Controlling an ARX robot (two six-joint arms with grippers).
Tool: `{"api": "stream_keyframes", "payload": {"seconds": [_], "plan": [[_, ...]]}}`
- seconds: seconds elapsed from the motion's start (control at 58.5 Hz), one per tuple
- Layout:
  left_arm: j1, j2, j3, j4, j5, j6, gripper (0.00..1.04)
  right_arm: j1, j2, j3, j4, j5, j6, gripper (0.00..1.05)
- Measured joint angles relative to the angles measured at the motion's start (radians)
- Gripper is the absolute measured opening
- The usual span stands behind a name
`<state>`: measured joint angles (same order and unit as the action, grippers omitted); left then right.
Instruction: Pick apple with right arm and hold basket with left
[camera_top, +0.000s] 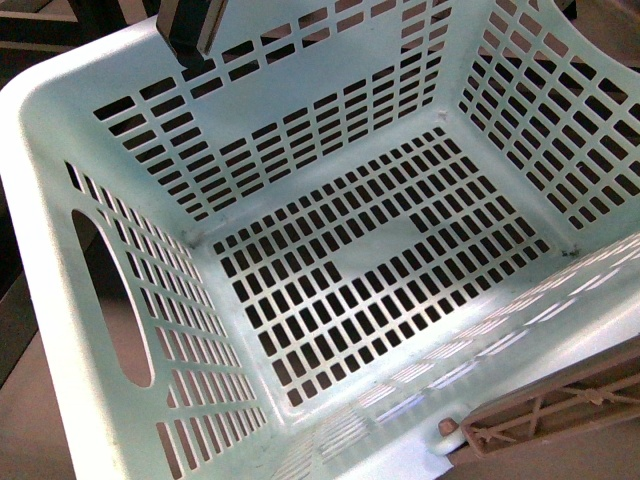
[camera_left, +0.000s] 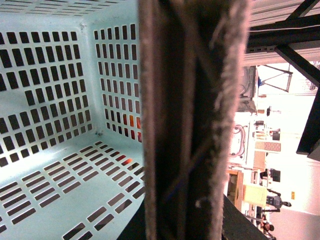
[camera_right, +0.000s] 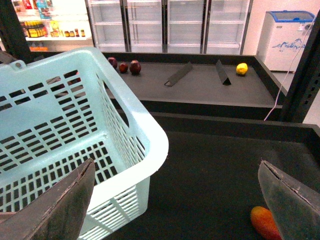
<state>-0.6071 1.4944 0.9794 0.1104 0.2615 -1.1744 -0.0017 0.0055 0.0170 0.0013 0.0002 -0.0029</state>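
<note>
On my left, the wrist camera was pressed close to the basket's brownish ribbed handle (camera_left: 190, 125), which ran right across its view. Only the dark tips of my left gripper's own fingers showed there, so I could not tell whether they were clamped on the handle or loose. Beyond the handle lay the inside of the basket (camera_top: 30, 180), pale mint, slotted on walls and floor, with nothing in it. In the front view it filled almost the whole frame, an oval hand hole in its left wall and the handle low at the right.

My right gripper (camera_right: 176, 167) hung spread wide, holding nothing, with one finger (camera_right: 65, 205) over the basket's near corner and the other out over the dark shelf (camera_right: 215, 175). The apple (camera_right: 135, 66), as best I could judge, sat well away on the farther shelf, just beside two smaller dark fruits (camera_right: 118, 64). Further right on that shelf stood two slanted dividers (camera_right: 178, 74) and a yellow fruit (camera_right: 241, 68). A red-orange fruit (camera_right: 264, 222) lay low beside my outer finger, partly hidden by it
</note>
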Motion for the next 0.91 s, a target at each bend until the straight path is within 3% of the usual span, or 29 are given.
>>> {"api": "stream_keyframes", "payload": {"seconds": [0.393,0.479,0.547,0.616,0.753,0.821,0.906], "plan": [[0.0,0.0,0.0,0.001,-0.007,0.003,0.06,0.0,0.002,0.001,-0.003,-0.001,0.001,0.96],[0.0,0.0,0.0,0.001,-0.007,0.003,0.06,-0.032,0.226,0.148,-0.349,-0.039,0.188,0.96],[-0.001,0.0,0.002,0.002,-0.003,0.006,0.06,-0.067,0.329,0.175,-0.417,-0.046,0.258,0.96],[-0.001,0.0,0.002,0.002,-0.002,0.005,0.06,-0.103,0.375,0.177,-0.401,-0.051,0.287,0.96],[0.0,0.0,0.002,0.002,-0.011,0.007,0.06,-0.254,0.512,0.184,-0.256,-0.071,0.299,0.96],[0.0,0.0,0.002,0.002,-0.008,0.009,0.06,-0.342,0.679,0.184,-0.119,-0.023,0.299,0.96],[0.0,0.0,0.002,0.002,-0.007,0.006,0.06,-0.373,0.866,0.183,0.031,0.021,0.312,0.96]]}}
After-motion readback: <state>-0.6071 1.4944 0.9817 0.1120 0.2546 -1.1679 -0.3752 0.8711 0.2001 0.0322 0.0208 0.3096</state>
